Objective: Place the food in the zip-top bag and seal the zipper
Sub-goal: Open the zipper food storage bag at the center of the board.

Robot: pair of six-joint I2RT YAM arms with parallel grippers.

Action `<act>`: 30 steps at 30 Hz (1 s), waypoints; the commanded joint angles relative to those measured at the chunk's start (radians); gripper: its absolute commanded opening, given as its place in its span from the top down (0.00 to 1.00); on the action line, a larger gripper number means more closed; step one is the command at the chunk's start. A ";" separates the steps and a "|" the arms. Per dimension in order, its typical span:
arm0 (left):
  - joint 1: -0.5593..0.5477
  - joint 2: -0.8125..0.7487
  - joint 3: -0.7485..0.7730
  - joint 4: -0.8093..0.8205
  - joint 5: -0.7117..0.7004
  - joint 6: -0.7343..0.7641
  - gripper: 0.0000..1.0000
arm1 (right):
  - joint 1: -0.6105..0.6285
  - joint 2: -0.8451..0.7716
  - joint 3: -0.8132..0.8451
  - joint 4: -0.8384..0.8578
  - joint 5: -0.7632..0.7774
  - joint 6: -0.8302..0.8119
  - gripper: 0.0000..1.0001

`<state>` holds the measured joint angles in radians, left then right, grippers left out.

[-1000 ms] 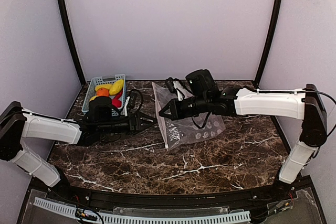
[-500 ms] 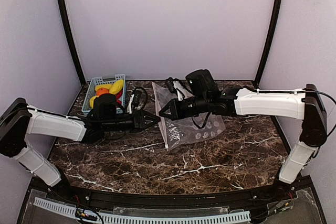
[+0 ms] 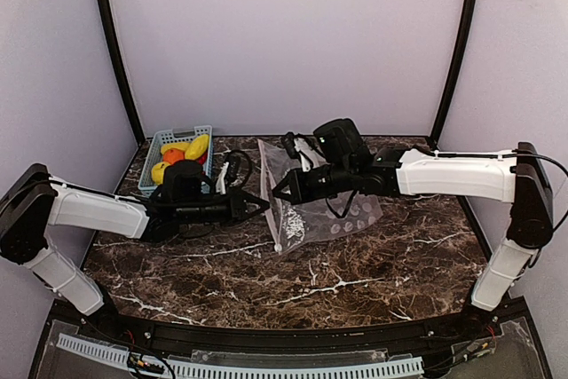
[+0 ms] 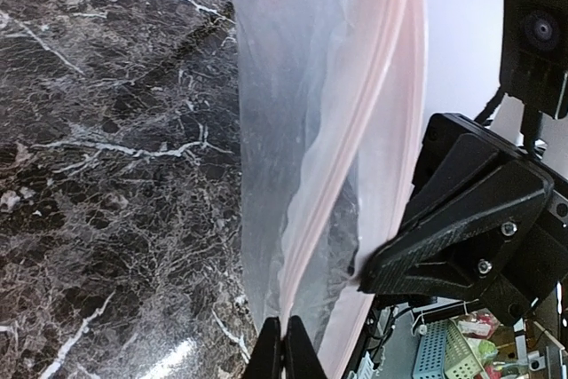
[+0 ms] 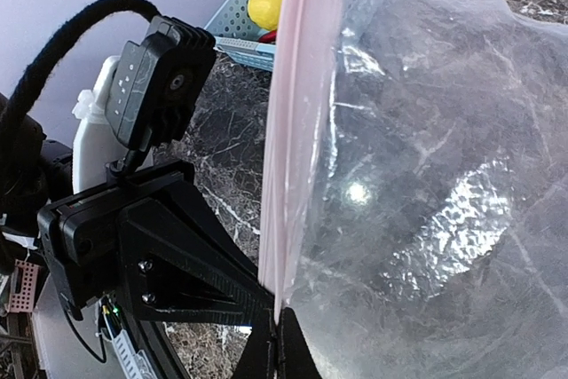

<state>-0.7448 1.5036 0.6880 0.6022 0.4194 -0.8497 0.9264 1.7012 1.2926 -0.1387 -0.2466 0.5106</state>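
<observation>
While each gripper pinches the pink zipper (image 5: 284,130) from its own side, the job stands at its first step: getting the mouth of the zip-top bag (image 3: 342,215) open. The left gripper (image 4: 284,354) is clamped tight, its fingertips meeting on the pink strip at the bag's left edge. The right gripper (image 5: 275,348) is likewise fully closed on the strip, its tips just beside the left one's. Between them the mouth edge is lifted off the table (image 3: 355,281), while the rest of the bag trails away to the right and lies on the marble.

In the left wrist view the strip seems to split into two lips with a narrow gap between them, so the mouth looks at least partly unzipped. I cannot tell whether each gripper holds a separate lip or both layers.

None of the food (image 3: 191,148) is in the bag. The yellow, orange and red pieces sit in the blue-grey basket (image 3: 177,132), left of the bag and a little behind it.

The next move probably calls for drawing the two grips apart, gently and evenly, so the lips part without the thin film slipping out of either pinch. One arm must then let go to fetch food while the other holds the mouth up.
</observation>
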 commanded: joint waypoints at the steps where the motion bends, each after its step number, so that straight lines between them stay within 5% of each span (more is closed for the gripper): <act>1: -0.004 -0.025 0.004 -0.070 -0.090 0.004 0.99 | 0.008 -0.049 -0.011 -0.048 0.068 -0.029 1.00; 10: -0.005 -0.069 -0.027 -0.186 -0.288 0.040 0.99 | 0.008 -0.140 -0.034 -0.115 0.130 -0.031 1.00; 30: -0.005 -0.061 0.013 -0.326 -0.446 0.168 0.96 | 0.061 -0.158 0.037 -0.140 0.145 0.014 1.00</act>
<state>-0.7448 1.4597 0.6823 0.3481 0.0422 -0.7395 0.9768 1.5551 1.2949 -0.2810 -0.1505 0.5117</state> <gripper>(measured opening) 0.022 0.005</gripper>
